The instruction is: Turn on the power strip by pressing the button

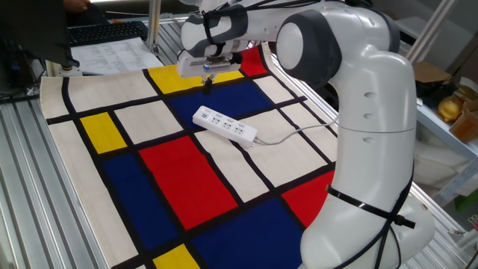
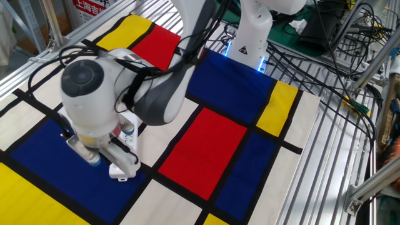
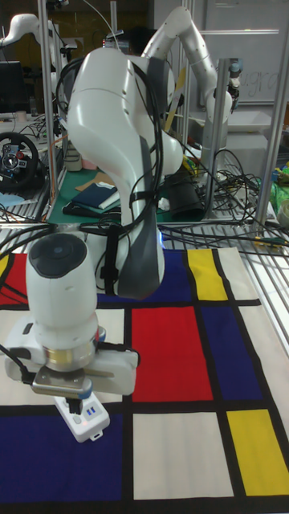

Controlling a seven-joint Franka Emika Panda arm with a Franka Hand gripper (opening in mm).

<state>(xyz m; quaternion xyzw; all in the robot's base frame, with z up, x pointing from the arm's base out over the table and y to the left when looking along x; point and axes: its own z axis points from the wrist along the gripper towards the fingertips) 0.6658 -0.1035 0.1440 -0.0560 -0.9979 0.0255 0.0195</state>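
Observation:
The white power strip (image 1: 224,125) lies aslant on the colour-block cloth, half on a blue patch, half on a white one. Its pale cord (image 1: 295,133) trails off to the right. My gripper (image 1: 207,81) points down just behind the strip's left end, hovering above the blue patch, and its fingers show as one narrow dark tip, shut on nothing. In the other fixed view the wrist covers most of the power strip (image 2: 122,169), leaving only its near end and part of its socket side showing. The tall fixed view shows the same end of the power strip (image 3: 88,418) under the gripper (image 3: 76,396). The button can be made out there.
The cloth (image 1: 172,179) covers a slatted metal table. A keyboard (image 1: 104,31) and papers (image 1: 112,54) lie at the back left. My arm's base (image 2: 250,31) stands at the cloth's edge, with a tangle of cables (image 2: 325,44) beside it.

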